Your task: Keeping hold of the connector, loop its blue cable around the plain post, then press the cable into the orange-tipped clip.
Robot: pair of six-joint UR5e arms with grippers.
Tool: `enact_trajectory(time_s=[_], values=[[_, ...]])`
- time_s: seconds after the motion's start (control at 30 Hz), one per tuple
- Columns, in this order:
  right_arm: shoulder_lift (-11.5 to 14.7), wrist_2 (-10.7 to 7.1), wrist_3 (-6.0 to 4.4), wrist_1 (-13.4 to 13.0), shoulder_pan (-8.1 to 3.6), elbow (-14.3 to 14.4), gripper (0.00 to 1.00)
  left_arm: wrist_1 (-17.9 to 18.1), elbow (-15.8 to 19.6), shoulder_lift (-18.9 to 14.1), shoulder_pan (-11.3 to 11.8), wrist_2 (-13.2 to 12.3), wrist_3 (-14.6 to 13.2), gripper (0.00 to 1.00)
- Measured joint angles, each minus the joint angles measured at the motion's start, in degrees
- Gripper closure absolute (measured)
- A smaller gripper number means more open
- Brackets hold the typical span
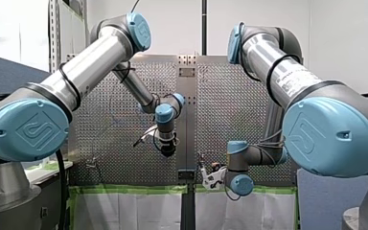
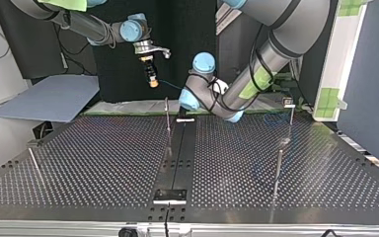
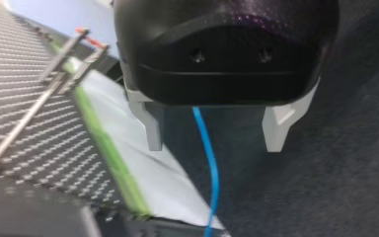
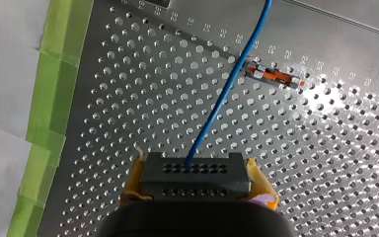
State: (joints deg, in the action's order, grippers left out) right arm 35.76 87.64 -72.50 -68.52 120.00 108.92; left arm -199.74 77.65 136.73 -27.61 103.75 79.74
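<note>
One connector [image 4: 195, 174] clamped in right gripper [image 4: 195, 167]; blue cable [image 4: 225, 96] runs ahead.

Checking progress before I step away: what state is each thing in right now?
Cable: in the air, neither looped nor clipped.
Connector: gripped.
Right gripper: shut on connector.
Left gripper: open, fingers either side of cable.
Clip: empty.
Post: upright, bare.

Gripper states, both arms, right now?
Left gripper: open; thin blue cable passes between, ungripped.
Right gripper: closed on the dark grey rectangular connector.
</note>
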Motion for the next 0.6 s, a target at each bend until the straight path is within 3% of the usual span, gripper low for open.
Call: enact_trajectory(time_s=[0.23, 0.6], values=[[-0.01, 0.06, 0.74, 0.67, 0.61, 0.02, 1.0, -3.46, -1.48, 1.52, -0.57, -1.56, -0.11, 0.02], [-0.04, 0.01, 1.19, 1.18, 1.05, 0.04, 1.0, -10.14, -7.64, 1.91, -1.45, -5.88, 1.21, 0.02]])
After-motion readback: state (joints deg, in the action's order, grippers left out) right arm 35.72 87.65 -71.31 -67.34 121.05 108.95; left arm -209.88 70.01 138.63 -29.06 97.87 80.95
